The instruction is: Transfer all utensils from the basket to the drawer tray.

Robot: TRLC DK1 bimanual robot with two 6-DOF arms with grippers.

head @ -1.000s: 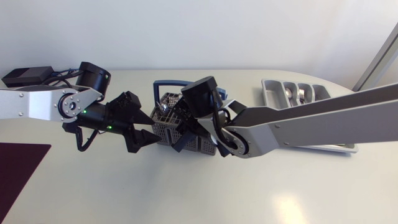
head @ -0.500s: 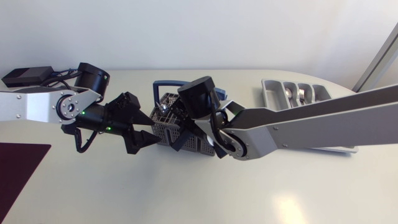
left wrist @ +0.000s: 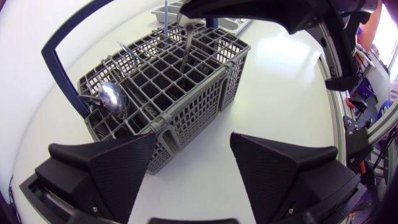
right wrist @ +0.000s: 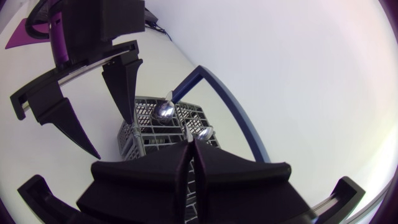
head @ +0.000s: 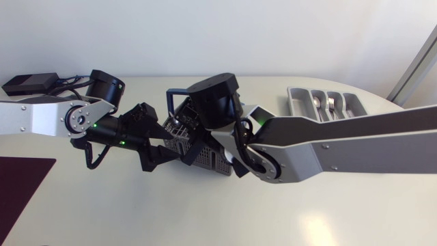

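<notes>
Snagging looked the main risk: the right gripper (right wrist: 189,146), jaws pressed together on a thin utensil (left wrist: 186,50), stood over the basket (head: 208,160), with the utensil's lower part down in the grid. A skewed lift could catch a cell and tip or drag the basket, since the left gripper (head: 166,148), at the basket's 9 o'clock, had its jaws apart and held nothing. The blue handle (left wrist: 68,37) arched overhead, close to the lift path. A spoon (left wrist: 112,98) lay in a corner cell. The tray (head: 295,102) sat at 2 o'clock, well apart, with some cutlery in it. A black box (head: 27,83) lay far off at 10 o'clock.
</notes>
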